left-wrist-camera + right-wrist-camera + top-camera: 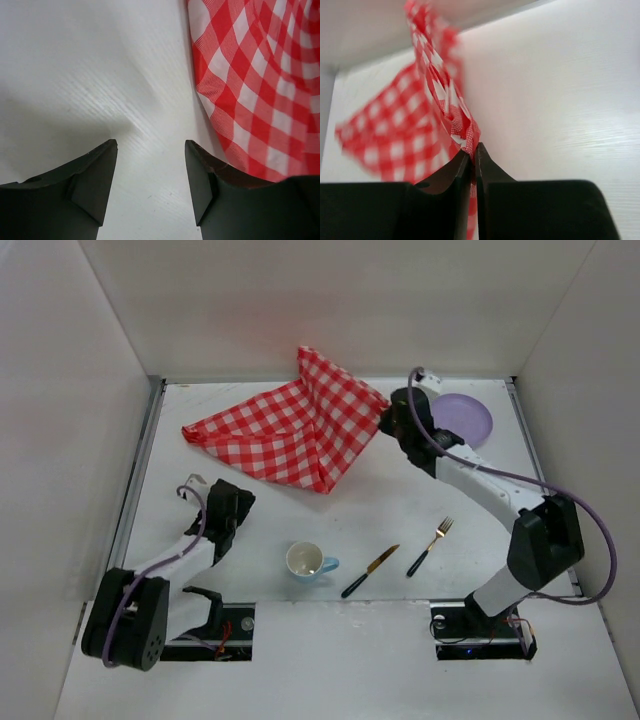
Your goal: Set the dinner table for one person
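A red-and-white checked cloth lies folded and partly lifted on the far middle of the white dinner table. My right gripper is shut on the cloth's right edge and holds it raised. My left gripper is open and empty above bare table; the cloth lies to its right. A purple plate lies at the far right. A white cup with a blue handle, a knife and a fork lie near the front.
White walls close in the table on three sides. Thin metal rails run along its side edges. The right arm reaches over the table beside the plate.
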{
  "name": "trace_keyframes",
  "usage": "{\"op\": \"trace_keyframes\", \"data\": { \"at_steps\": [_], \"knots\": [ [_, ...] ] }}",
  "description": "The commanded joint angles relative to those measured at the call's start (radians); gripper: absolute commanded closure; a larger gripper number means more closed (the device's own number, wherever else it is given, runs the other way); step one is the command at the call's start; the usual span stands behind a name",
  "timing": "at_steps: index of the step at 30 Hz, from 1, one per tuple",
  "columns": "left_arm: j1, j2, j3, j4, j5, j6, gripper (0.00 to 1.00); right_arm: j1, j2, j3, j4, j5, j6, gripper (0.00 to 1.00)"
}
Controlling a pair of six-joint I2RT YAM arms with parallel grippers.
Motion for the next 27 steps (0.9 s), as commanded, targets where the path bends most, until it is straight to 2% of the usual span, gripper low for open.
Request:
{"op": "trace_keyframes", "data": {
  "at_steps": [1, 5, 7, 10, 13, 17, 19, 27],
  "knots": [
    [-0.048, 0.093, 0.084, 0.069, -0.098, 0.037, 0.46, -0.059, -0.046, -0.285, 0.16, 0.007, 0.242, 0.86],
    [-0.102, 0.15, 0.138, 0.076, -0.114, 0.049, 0.54, -0.115, -0.088, -0.513, 0.251, -0.017, 0.312, 0.8],
    [-0.163, 0.141, 0.17, 0.075, -0.149, 0.101, 0.55, -0.114, -0.079, -0.574, 0.278, -0.047, 0.306, 0.73],
    [-0.28, 0.178, 0.277, 0.037, -0.25, 0.266, 0.53, -0.112, -0.059, -0.637, 0.317, -0.076, 0.297, 0.59],
    [-0.359, 0.296, 0.446, -0.054, -0.244, 0.412, 0.48, -0.112, -0.08, -0.683, 0.353, -0.062, 0.294, 0.47],
    [-0.395, 0.494, 0.658, -0.146, -0.183, 0.561, 0.47, -0.134, -0.118, -0.697, 0.363, -0.071, 0.256, 0.37],
    [-0.401, 0.602, 0.768, -0.201, -0.187, 0.612, 0.47, -0.14, -0.122, -0.694, 0.367, -0.08, 0.244, 0.35],
    [-0.404, 0.879, 1.034, -0.241, -0.255, 0.756, 0.46, -0.215, -0.045, -0.685, 0.435, -0.183, 0.23, 0.35]
  ]
}}
